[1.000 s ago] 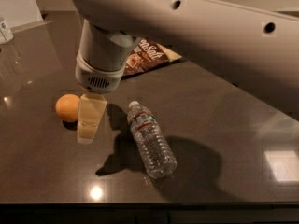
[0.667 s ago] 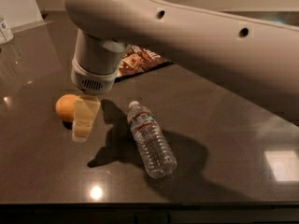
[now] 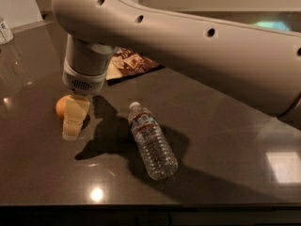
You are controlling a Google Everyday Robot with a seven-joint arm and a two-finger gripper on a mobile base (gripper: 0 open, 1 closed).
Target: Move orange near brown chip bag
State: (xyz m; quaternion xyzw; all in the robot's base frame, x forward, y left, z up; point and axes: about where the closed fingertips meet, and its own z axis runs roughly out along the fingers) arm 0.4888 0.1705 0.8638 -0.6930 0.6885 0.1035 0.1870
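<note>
Orange on bench, left side. End effector down just beside it; grip wide open. Brown chip bag behind, partly under arm.

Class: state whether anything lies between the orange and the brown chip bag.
Nothing visible lies between orange and brown chip bag; the water bottle lies off that path. The hand is at the orange.

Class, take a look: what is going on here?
The robot's hand hangs right beside the orange at the left of the table. The chip bag lies farther back, partly hidden behind the arm, and a bottle lies on its side in the middle. The orange is not yet moved.
</note>
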